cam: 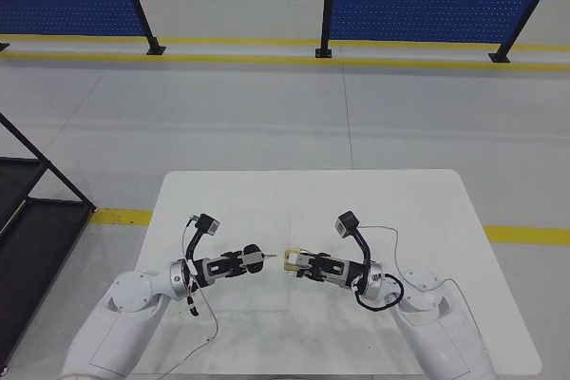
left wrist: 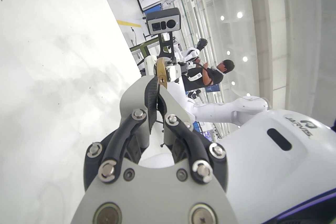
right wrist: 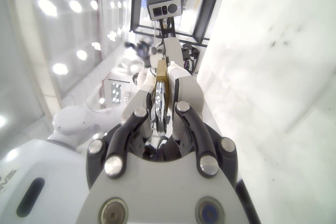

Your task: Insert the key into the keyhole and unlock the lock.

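Right gripper: jaws clamped on the rectangular brass padlock, silver shackle end inward. Left gripper: just beside the padlock, jaws pinched shut on 1 small silver metal key. Key tip points at the padlock, apart from it.

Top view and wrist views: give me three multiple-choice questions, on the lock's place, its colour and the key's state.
1. Where is the lock? A on the floor; B in the right gripper, over the table; C on the black rack.
2. Its body colour? A brass; B blue; C red.
3. The key? A turned in the keyhole; B lying on the table; C in the left gripper, short of the lock.
Answers: B, the right gripper clamps it; A, it shows golden; C, a gap parts key and lock from above.
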